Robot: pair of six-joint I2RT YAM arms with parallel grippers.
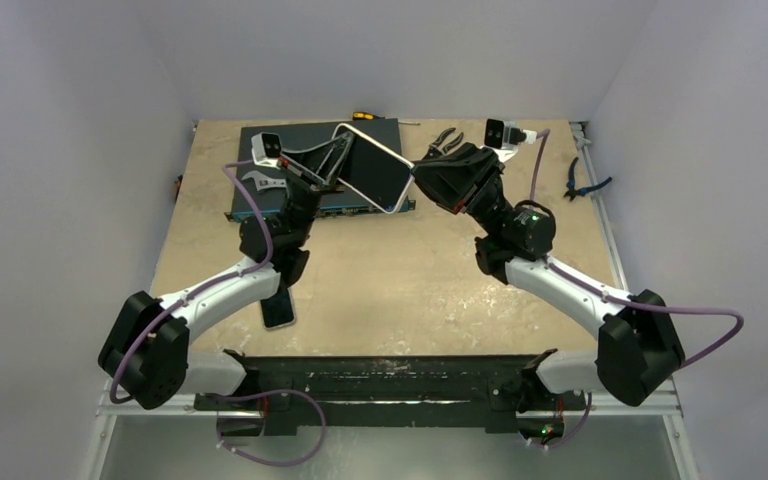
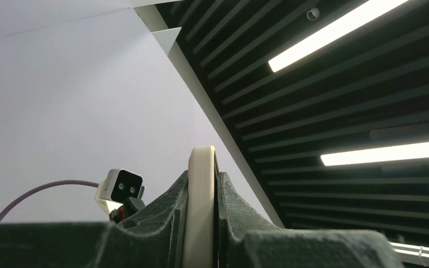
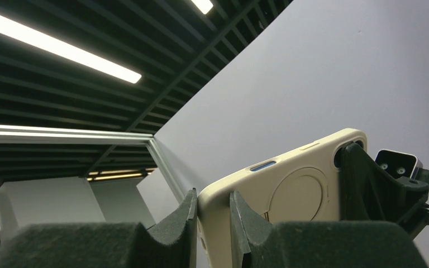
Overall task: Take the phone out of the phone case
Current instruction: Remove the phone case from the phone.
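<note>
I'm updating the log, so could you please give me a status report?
Left gripper shut on phone case edge. Right gripper shut on opposite edge. Phone not yet out, held above table. Second phone on table, apart.

The top camera looks steeply down on the table (image 1: pixel 390 290) from above and behind the arms (image 1: pixel 220 290). Both wrist cameras (image 1: pixel 269 148) tilt up at the ceiling lights (image 2: pixel 335 33) (very close behind their fingers (image 3: pixel 173 229)), sharing the phone case (image 3: pixel 290 190).

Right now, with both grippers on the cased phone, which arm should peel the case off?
Probably right: the right gripper pinches the case near a corner, where peeling can start; the left gripper clamps the opposite end and can steady it.
</note>
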